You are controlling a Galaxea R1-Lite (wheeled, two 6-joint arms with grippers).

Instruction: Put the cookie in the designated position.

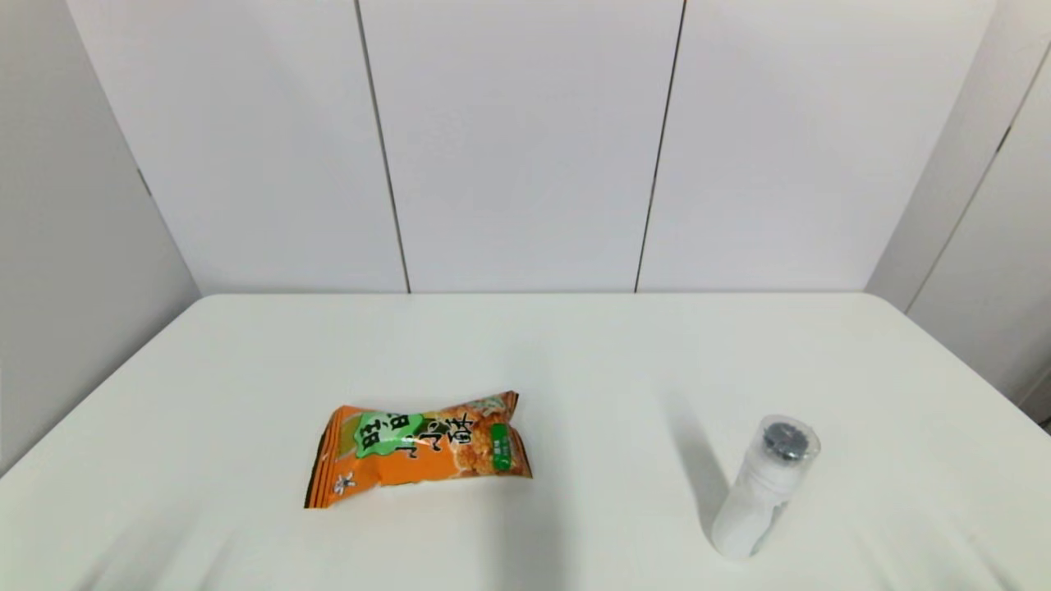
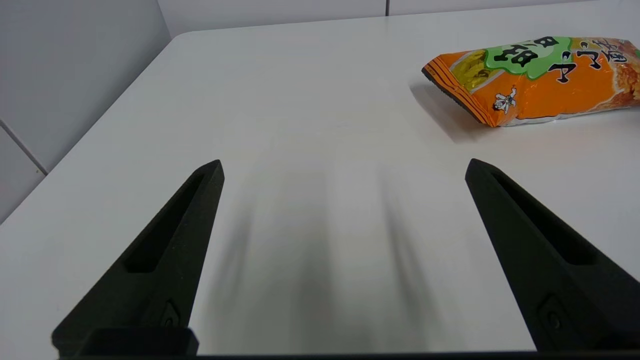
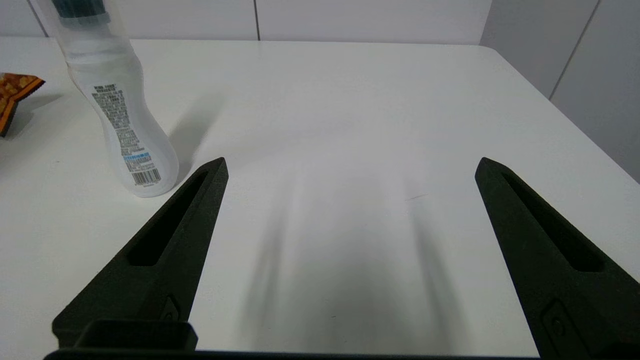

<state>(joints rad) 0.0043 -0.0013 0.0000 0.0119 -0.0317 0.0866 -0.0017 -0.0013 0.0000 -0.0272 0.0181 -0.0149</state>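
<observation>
step: reach for cookie (image 1: 419, 447) | left pincer (image 2: 344, 167) wide open, empty | right pincer (image 3: 350, 165) likewise, idle | advice: pinch puffy middle, avoid bottle (image 1: 765, 486)

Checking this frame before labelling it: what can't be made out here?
- Designated position: no marker shows on the table in any view.
- Cookie: cut off by the frame edge in both wrist views.
- Bottle: top cropped in the right wrist view; label print too small.
- Both arms: outside the head view.
</observation>
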